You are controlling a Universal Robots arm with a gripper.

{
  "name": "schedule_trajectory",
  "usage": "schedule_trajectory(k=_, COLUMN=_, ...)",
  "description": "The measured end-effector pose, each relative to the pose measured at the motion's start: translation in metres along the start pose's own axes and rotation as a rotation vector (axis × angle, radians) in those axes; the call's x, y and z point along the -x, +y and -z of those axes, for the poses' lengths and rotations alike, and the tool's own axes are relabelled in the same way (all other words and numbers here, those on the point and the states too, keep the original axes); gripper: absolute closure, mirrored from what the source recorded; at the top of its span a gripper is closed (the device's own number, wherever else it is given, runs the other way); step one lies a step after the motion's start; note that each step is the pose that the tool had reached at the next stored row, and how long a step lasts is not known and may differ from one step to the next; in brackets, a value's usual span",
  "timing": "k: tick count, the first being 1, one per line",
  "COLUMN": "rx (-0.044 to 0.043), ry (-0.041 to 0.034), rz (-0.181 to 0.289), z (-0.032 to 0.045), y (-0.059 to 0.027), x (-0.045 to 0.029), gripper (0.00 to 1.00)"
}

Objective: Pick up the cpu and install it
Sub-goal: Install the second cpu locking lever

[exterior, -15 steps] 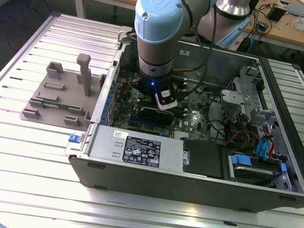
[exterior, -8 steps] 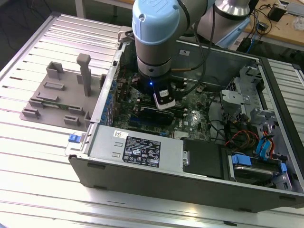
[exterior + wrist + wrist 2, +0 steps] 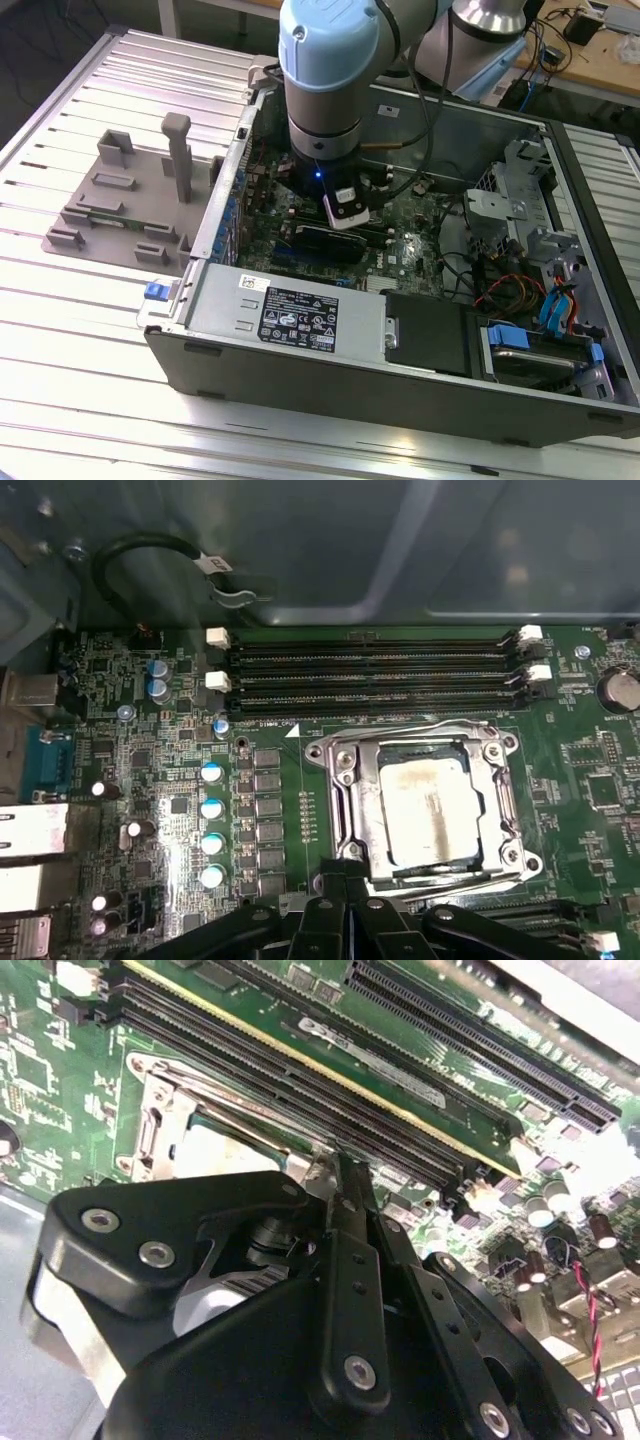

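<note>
Inside the socket frame (image 3: pixel 345 780) sits the cpu (image 3: pixel 425 812), clenched empty gripper (image 3: pixel 347 890) alongside.

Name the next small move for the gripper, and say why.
Probably lift straight up a little: the cpu already lies flat inside the socket, and the gripper, shut and empty, sits at the socket's edge.

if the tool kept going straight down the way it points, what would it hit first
Most likely the edge of the socket frame around the cpu, which lies seated in it. The tool hangs right at that edge, though depth is hard to judge.
</note>
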State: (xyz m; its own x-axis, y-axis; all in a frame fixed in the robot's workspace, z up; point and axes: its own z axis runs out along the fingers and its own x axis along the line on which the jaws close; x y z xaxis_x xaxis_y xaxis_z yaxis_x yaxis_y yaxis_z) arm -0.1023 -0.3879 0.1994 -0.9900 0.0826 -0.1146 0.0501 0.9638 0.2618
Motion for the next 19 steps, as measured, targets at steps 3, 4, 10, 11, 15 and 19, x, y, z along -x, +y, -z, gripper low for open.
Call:
schedule_trajectory(k=3, rx=-0.0147, ry=0.0019, rz=0.001, z=0.0088, y=0.0030, x=0.0011, gripper=0.89)
schedule_trajectory(k=4, rx=-0.0191, ry=0.0026, rz=0.002, z=0.0108, y=0.0036, x=0.0013, gripper=0.89)
schedule_trajectory(k=10, rx=-0.0755, ry=0.0156, rz=0.005, z=0.0324, y=0.0102, x=0.0045, gripper=0.89)
schedule_trajectory(k=11, rx=-0.0844, ry=0.0181, rz=0.005, z=0.0338, y=0.0106, x=0.0047, gripper=0.89)
schedule_trajectory(k=15, rx=-0.1187, ry=0.0324, rz=0.006, z=0.0338, y=0.0114, x=0.0140, gripper=0.89)
schedule_trajectory(k=19, rx=-0.1194, ry=0.0409, rz=0.004, z=0.0302, y=0.0128, x=0.0405, gripper=0.89)
